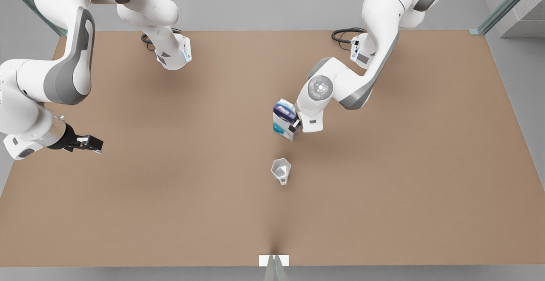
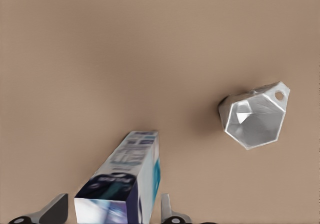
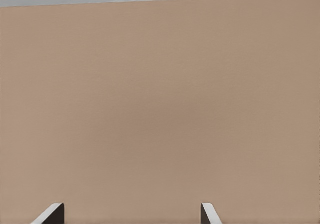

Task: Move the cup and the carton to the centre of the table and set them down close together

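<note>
Left arm: reaches from the far edge on the front view's right, elbow bent, wrist turned down over the middle of the table (image 1: pixel 383 196); left gripper (image 1: pixel 294 125) sits at the top of the carton (image 1: pixel 284 119), its fingers (image 2: pixel 166 208) either side of the box, clenched on it; in the left wrist view the carton's dark top lies between the two fingertips and its body runs down toward the tabletop; whether its base touches the table cannot be told.

Right arm: folded at the front view's left edge, forearm level, waiting; right gripper (image 1: pixel 91 143) hangs above bare table well apart from both objects, fingers (image 3: pixel 52 213) spread and holding nothing.

Cup (image 1: pixel 281 170): upright on the table near the centre, just nearer the camera than the carton, not touching it; mouth up, small handle on the near side; interior appears bare.

Table: plain tan.
</note>
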Controlling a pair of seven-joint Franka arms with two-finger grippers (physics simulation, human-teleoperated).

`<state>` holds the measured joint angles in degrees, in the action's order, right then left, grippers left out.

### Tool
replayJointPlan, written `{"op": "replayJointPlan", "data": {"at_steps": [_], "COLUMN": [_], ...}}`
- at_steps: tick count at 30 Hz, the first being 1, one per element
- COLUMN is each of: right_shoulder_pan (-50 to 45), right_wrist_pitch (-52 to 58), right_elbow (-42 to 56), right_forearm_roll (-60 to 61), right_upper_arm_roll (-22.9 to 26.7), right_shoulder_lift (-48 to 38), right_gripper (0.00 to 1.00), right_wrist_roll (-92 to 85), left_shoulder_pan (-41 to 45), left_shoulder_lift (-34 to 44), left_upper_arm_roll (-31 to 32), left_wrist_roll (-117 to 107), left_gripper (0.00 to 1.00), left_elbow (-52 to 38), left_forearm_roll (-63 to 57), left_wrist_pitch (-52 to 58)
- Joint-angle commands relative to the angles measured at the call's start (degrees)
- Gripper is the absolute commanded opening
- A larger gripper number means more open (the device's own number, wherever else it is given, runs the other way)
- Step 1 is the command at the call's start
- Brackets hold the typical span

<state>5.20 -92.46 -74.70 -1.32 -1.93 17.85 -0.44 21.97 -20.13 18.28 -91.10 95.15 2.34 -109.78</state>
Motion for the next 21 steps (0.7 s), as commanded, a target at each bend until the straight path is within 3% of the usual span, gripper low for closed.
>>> {"op": "replayJointPlan", "data": {"at_steps": [1, 5, 7, 11, 12, 13, 15, 16, 21], "right_shoulder_pan": [-0.1, 0.0, 0.0, 0.1, 0.1, 0.1, 0.0, -0.3, -1.3], "right_wrist_pitch": [0.0, 0.0, 0.0, 0.0, 0.0, 0.0, -0.6, -0.9, -0.4], "right_elbow": [0.0, 0.1, 0.1, 0.1, 0.1, 0.1, 0.5, 2.1, 2.2], "right_forearm_roll": [0.0, 0.0, 0.1, 0.0, 0.0, 0.1, 0.1, 0.1, 0.2], "right_upper_arm_roll": [0.0, 0.0, 0.0, 0.1, 0.1, 1.1, 1.3, 1.2, 0.8], "right_shoulder_lift": [0.0, 0.0, 0.0, -0.1, -0.2, -0.7, -0.6, 1.5, 1.2], "right_gripper": [1.00, 1.00, 1.00, 1.00, 1.00, 1.00, 1.00, 1.00, 1.00], "right_wrist_roll": [0.0, 0.0, 0.0, 0.2, 0.2, 0.2, 0.4, 0.4, 0.2], "left_shoulder_pan": [0.0, -0.3, -0.4, -0.8, -0.9, -2.9, -14.3, -17.3, -18.3], "left_shoulder_lift": [-0.2, -0.4, -0.4, 0.2, 0.5, 3.6, 7.0, 7.4, 8.3], "left_upper_arm_roll": [0.0, -0.1, -4.5, -30.5, -32.4, -32.3, -19.9, -17.1, -15.3], "left_wrist_roll": [0.0, 0.3, 6.4, 66.6, 75.6, 83.5, 87.3, 87.5, 87.4], "left_gripper": [1.00, 1.00, 1.00, 1.00, 1.00, 1.00, 1.00, 1.00, 1.00], "left_elbow": [-0.1, -4.6, -9.5, -13.5, -14.6, -14.4, -14.6, -14.6, -12.9], "left_forearm_roll": [-0.5, -1.2, -1.4, -0.8, -1.3, -1.5, -6.8, -6.9, -7.1], "left_wrist_pitch": [0.0, 4.6, 7.9, 11.2, 13.6, 14.3, 16.6, 16.4, 16.0]}}
